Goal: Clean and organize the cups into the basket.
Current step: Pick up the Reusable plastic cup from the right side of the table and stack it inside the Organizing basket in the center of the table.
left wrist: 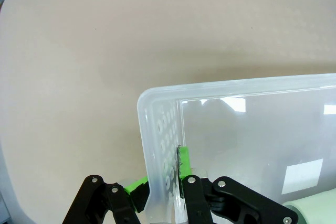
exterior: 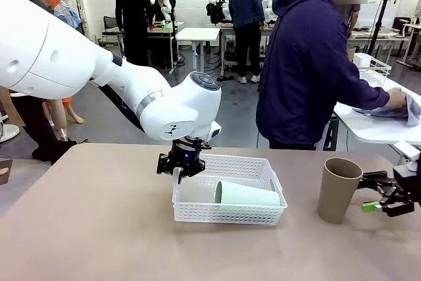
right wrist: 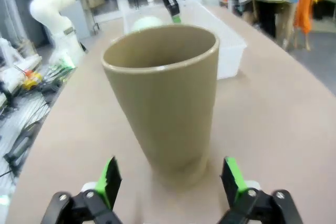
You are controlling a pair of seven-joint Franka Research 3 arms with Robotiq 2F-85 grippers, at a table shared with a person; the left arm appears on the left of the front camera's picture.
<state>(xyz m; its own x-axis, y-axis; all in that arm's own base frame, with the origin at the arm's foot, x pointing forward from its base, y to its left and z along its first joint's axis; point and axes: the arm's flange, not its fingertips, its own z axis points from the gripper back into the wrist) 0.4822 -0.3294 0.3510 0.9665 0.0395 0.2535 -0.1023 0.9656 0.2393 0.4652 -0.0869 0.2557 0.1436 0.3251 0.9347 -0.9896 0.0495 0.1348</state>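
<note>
Right wrist view: tan cup [right wrist: 163,103] stood upright dead ahead of the right gripper [right wrist: 170,182], mouth up, long axis vertical.
Its green pads [right wrist: 110,178] are spread wide with nothing held; the cup's base is seen just beyond and between them, contact not determinable. In the front view the cup is placed on the table [exterior: 99,228] at the robot's right, well apart from the basket [exterior: 227,214], which lies to its left. The left gripper [left wrist: 160,177] is clamped on the basket's side wall, one pad inside, one outside. The mint cup [exterior: 248,194] is laid on its side within the basket, mouth toward the held wall. The right arm is judged much the nearer to the tan cup; a level closing around its lower part is called for.
</note>
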